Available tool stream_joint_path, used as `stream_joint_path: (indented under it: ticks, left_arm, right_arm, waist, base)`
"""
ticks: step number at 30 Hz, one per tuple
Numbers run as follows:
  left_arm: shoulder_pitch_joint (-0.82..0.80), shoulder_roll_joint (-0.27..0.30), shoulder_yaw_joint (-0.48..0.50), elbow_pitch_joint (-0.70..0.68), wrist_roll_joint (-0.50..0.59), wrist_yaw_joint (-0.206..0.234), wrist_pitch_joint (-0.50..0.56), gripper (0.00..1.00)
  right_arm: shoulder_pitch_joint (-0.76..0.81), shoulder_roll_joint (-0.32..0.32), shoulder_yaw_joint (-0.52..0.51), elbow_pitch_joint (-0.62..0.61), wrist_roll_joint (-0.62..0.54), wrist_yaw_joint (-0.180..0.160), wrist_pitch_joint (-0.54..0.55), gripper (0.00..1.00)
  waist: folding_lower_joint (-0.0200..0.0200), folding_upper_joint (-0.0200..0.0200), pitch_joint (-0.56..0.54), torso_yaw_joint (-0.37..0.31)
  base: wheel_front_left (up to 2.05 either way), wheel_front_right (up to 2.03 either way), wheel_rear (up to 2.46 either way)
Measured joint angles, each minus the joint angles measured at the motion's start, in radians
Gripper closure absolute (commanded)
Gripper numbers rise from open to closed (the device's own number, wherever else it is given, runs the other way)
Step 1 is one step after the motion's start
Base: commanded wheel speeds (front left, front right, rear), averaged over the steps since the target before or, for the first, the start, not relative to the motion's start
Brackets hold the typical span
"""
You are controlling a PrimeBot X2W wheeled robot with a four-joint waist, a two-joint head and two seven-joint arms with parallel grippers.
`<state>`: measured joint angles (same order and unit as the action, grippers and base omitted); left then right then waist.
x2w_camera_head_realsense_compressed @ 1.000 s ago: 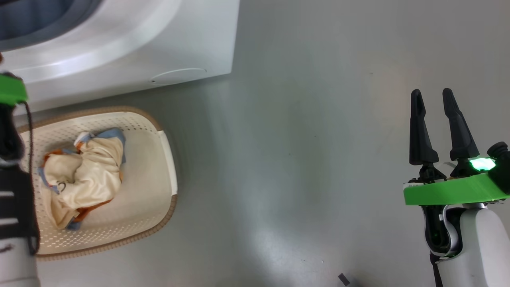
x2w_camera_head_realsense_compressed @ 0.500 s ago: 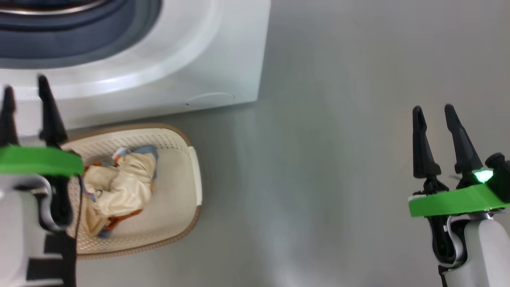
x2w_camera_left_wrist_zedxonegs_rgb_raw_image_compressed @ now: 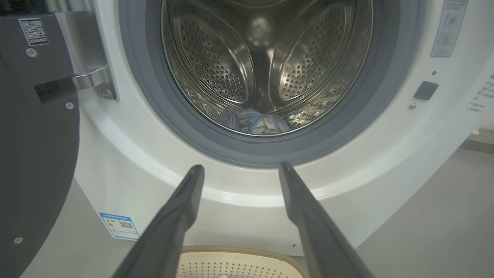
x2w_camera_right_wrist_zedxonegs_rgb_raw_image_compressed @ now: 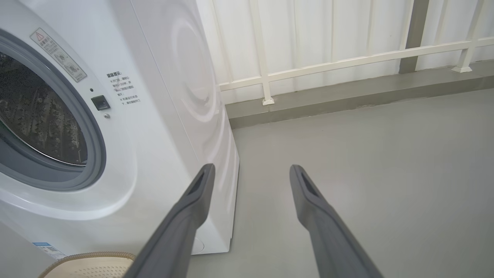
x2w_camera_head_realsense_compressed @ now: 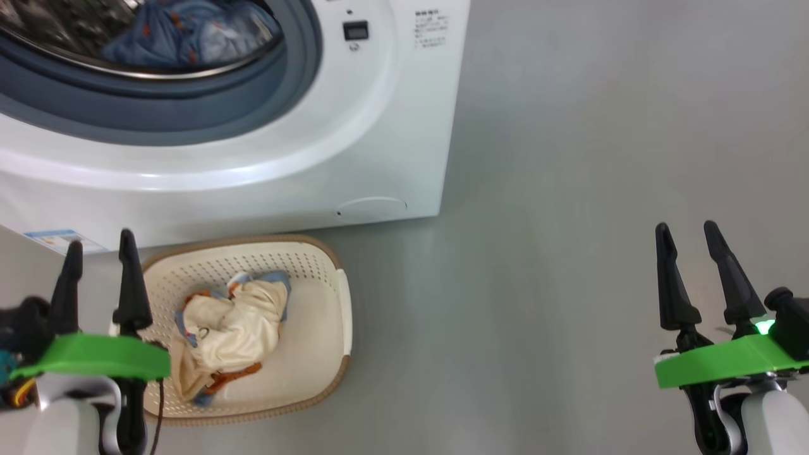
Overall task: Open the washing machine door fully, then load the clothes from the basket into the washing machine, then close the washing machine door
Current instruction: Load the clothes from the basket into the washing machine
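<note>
The white washing machine (x2w_camera_head_realsense_compressed: 354, 126) stands open, and a light blue garment (x2w_camera_head_realsense_compressed: 183, 31) lies in its steel drum (x2w_camera_left_wrist_zedxonegs_rgb_raw_image_compressed: 262, 58). Its door (x2w_camera_left_wrist_zedxonegs_rgb_raw_image_compressed: 34, 154) is swung out to the left, dark inner side facing me. In front of it on the floor sits the cream basket (x2w_camera_head_realsense_compressed: 316, 328), with a cream garment (x2w_camera_head_realsense_compressed: 234, 328) with orange and blue trim inside. My left gripper (x2w_camera_head_realsense_compressed: 101, 253) hovers open over the basket's left edge, empty, pointing at the drum (x2w_camera_left_wrist_zedxonegs_rgb_raw_image_compressed: 239, 168). My right gripper (x2w_camera_head_realsense_compressed: 686, 227) hangs open and empty over bare floor to the right of the machine (x2w_camera_right_wrist_zedxonegs_rgb_raw_image_compressed: 251, 168).
Grey floor (x2w_camera_head_realsense_compressed: 569, 189) spreads to the right of the machine. A white railing (x2w_camera_right_wrist_zedxonegs_rgb_raw_image_compressed: 347, 61) and pale wall run behind it. A round white flap (x2w_camera_head_realsense_compressed: 371, 205) and a small blue label (x2w_camera_head_realsense_compressed: 57, 240) mark the machine's lower front.
The head camera has tilted up, bringing the drum and the garment inside into sight. My left gripper has come up at the lower left with its fingers pointing upward. Both grippers stay open.
</note>
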<state>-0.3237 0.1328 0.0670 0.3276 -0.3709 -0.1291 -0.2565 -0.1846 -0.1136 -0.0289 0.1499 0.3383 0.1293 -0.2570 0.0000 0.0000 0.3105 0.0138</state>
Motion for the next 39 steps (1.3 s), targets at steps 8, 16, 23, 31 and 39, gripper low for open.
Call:
stream_joint_path:
  ticks: [8,16,23,31,39]
  left_arm:
    - [0.104,-0.015,0.013,-0.066,-0.006,0.000,0.000,0.00]
    - [0.181,-0.015,0.016,-0.117,-0.013,0.000,0.000,0.00]
    - [0.205,-0.019,0.028,-0.144,-0.013,0.000,0.000,0.00]
    - [0.202,-0.021,0.028,-0.147,-0.013,0.000,0.000,0.00]
    - [0.201,-0.022,0.026,-0.148,-0.013,0.000,0.000,0.00]
  right_arm:
    - [0.041,-0.003,-0.007,0.006,0.007,0.000,0.000,0.00]
    - [0.059,-0.004,-0.031,0.004,0.023,0.000,0.000,0.00]
    - [0.074,-0.004,-0.033,0.001,0.024,0.000,0.000,0.00]
    - [0.073,-0.004,-0.033,-0.003,0.024,0.000,0.000,0.00]
    - [0.069,-0.004,-0.032,-0.007,0.023,0.000,0.000,0.00]
  waist:
    - [0.0000,0.0000,-0.065,0.023]
    - [0.0000,0.0000,-0.089,0.039]
    - [0.0000,0.0000,-0.082,0.046]
    - [0.0000,0.0000,-0.061,0.048]
    - [0.0000,0.0000,-0.043,0.041]
  base:
    - [0.00,0.00,0.00]
    - [0.00,0.00,0.00]
    - [0.00,0.00,0.00]
    - [0.00,0.00,0.00]
    - [0.00,0.00,0.00]
